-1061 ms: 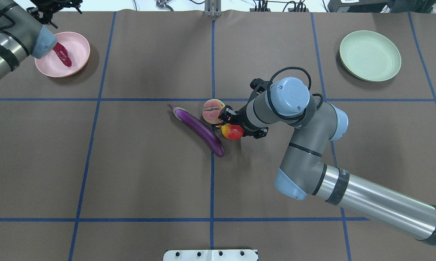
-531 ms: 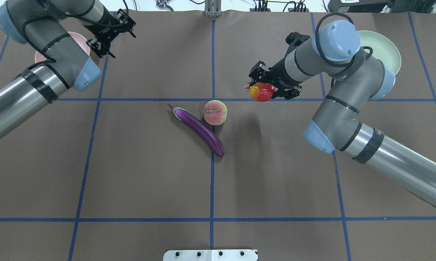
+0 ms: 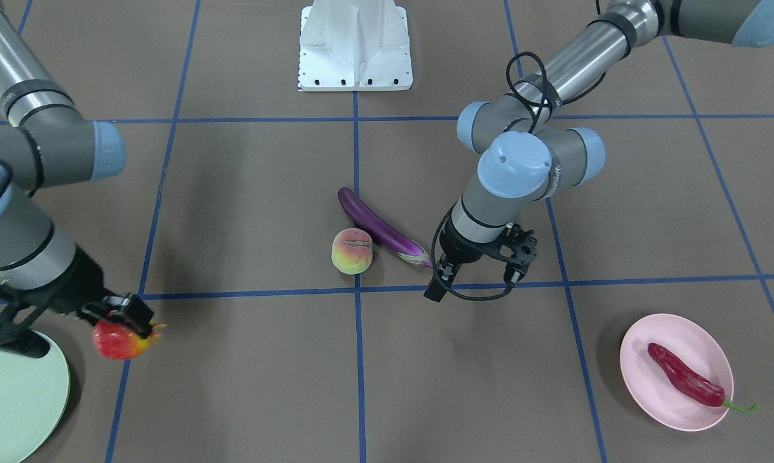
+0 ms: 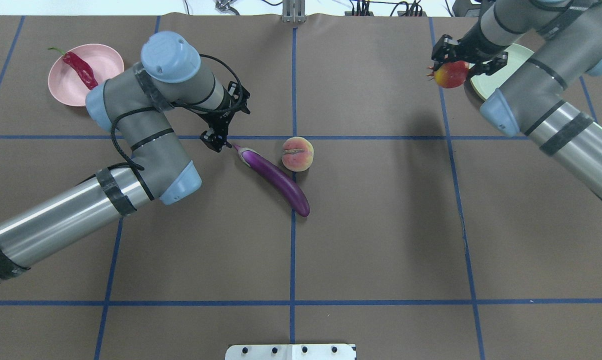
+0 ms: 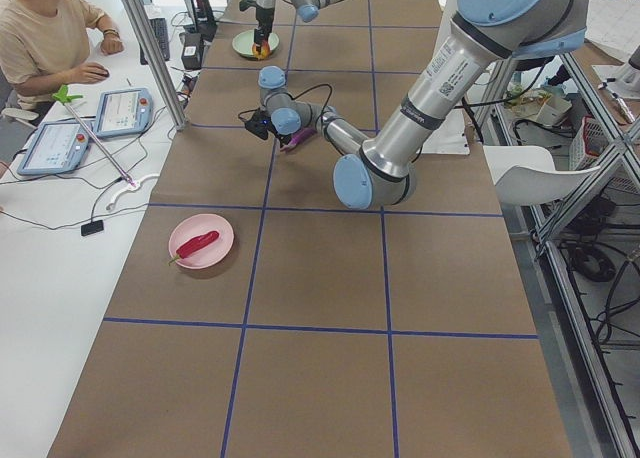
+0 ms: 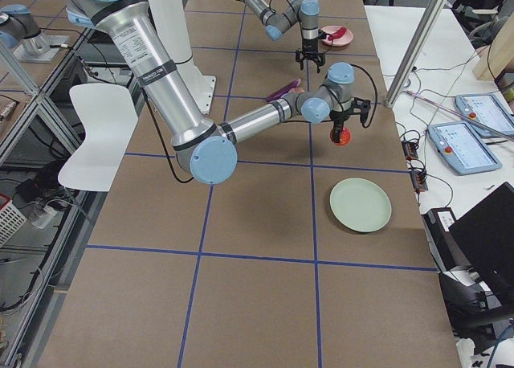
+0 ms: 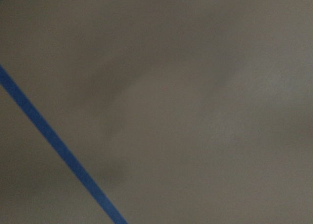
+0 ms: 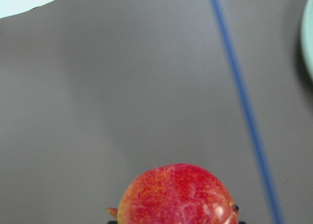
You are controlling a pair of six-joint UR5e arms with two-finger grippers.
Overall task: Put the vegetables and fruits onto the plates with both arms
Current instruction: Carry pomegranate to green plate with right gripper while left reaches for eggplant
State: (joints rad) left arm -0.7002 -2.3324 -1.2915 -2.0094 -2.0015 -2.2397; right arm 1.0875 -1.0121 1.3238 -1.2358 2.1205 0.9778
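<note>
**Pomegranate held near green plate; left fingers open by eggplant cap**

- Right fingers [image 3: 130,312]: closed on the pomegranate [image 4: 451,74], gripping its upper part. The fruit hangs clear of the table [image 4: 381,225], crown pointing away from the mint-green plate [image 3: 14,399]. It sits just beside that plate's rim, not over it.
- Left fingers [image 3: 434,288]: spread wide, nothing between them. One fingertip is just beside the greenish cap of the eggplant [image 4: 273,180]. Cannot tell whether it touches. The left wrist view shows only blurred table and a blue tape line [image 7: 54,141].
- Eggplant lies on the table near the centre, at a slant across a tape line.
- Peach [image 4: 297,154] sits on the table just beside the eggplant's middle, crease up. Contact not resolvable.
- Chili pepper [image 4: 81,70] lies in the pink plate [image 4: 106,57], green stem over the rim.
</note>
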